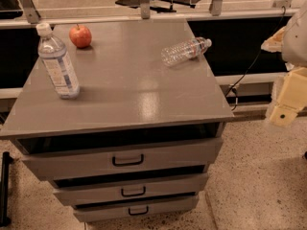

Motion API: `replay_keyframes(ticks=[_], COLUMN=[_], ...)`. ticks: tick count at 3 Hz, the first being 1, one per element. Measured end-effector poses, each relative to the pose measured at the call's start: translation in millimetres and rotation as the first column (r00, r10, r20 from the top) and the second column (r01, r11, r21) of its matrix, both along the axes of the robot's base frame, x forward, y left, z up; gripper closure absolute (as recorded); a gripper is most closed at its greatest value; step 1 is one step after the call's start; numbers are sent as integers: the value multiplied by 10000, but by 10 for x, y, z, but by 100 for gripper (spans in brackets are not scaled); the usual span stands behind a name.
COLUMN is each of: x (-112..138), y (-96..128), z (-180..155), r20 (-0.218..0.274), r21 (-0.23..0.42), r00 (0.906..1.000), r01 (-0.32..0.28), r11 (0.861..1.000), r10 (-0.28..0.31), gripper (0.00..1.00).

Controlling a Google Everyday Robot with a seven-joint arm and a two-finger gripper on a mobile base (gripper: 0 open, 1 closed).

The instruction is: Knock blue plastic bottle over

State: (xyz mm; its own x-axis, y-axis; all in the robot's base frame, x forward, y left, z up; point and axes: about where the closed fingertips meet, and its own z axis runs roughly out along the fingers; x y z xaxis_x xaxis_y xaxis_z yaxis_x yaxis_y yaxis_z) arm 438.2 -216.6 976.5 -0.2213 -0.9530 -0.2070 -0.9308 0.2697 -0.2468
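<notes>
The blue plastic bottle point(58, 65) stands upright on the left side of the grey cabinet top point(134, 90). It is clear, with a white cap and a pale blue-and-white label. My gripper point(287, 107) is a pale yellow part at the right edge of the view. It hangs off the cabinet's right side, above the level of the top and far from the bottle.
A red apple point(80, 36) sits at the back left, behind the bottle. A slimmer crinkled clear bottle point(186, 51) with a reddish band lies on its side at the back right. The cabinet has three drawers point(127, 160) in front. A black cable point(249, 68) hangs at the right.
</notes>
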Motion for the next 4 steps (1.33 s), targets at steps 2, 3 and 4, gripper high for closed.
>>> replay_keyframes(ticks=[2,3,4], x=[73,303,509], y=[173,877,1755], z=[-56,-169,-357], r20=[-42,38,173], r21=[764,2242,3652], r00=[9999,9946,9705], r01=[-101,-1023,-2299], r11=[9970,9692,9021], r10=[105,1041,2404], gripper=[0,0,0])
